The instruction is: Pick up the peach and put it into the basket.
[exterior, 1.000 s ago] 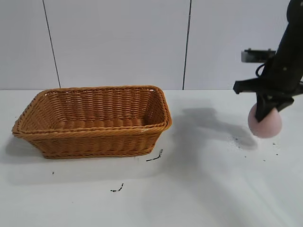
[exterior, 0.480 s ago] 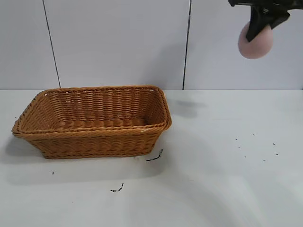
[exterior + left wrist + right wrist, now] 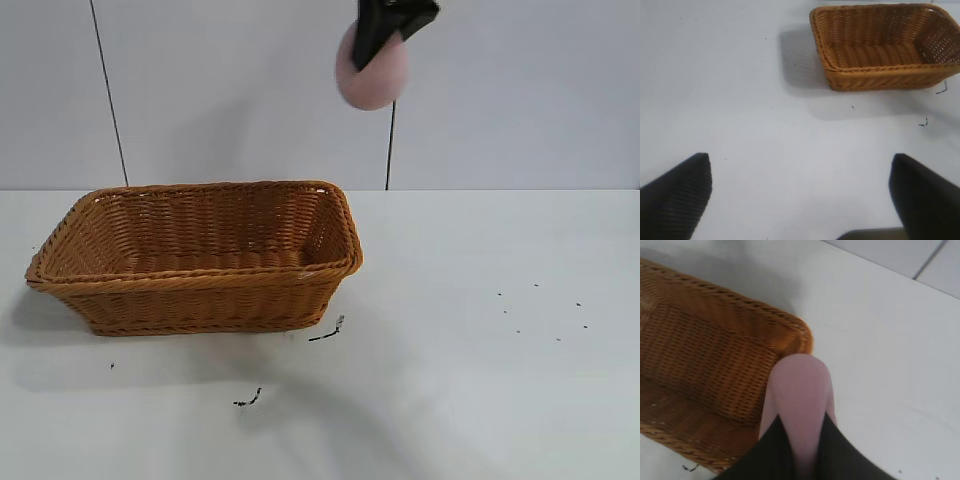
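The pale-pink peach (image 3: 374, 74) hangs high in the air, pinched in my right gripper (image 3: 385, 40) at the top of the exterior view, above and just right of the basket's right end. In the right wrist view the peach (image 3: 800, 395) sits squeezed between the two black fingers (image 3: 775, 450), with the basket's corner (image 3: 790, 330) below it. The orange-brown wicker basket (image 3: 200, 285) stands on the white table at the left, with nothing visible inside. My left gripper (image 3: 800, 195) is open and empty over bare table, and the basket (image 3: 885, 75) lies farther off in its view.
Small black specks and scraps (image 3: 327, 330) lie on the white table (image 3: 470, 380) in front of and to the right of the basket. A grey panelled wall stands behind.
My right gripper has lifted the peach from the table at the right, high up, and carried it left to above the basket's right end. The basket has not moved.
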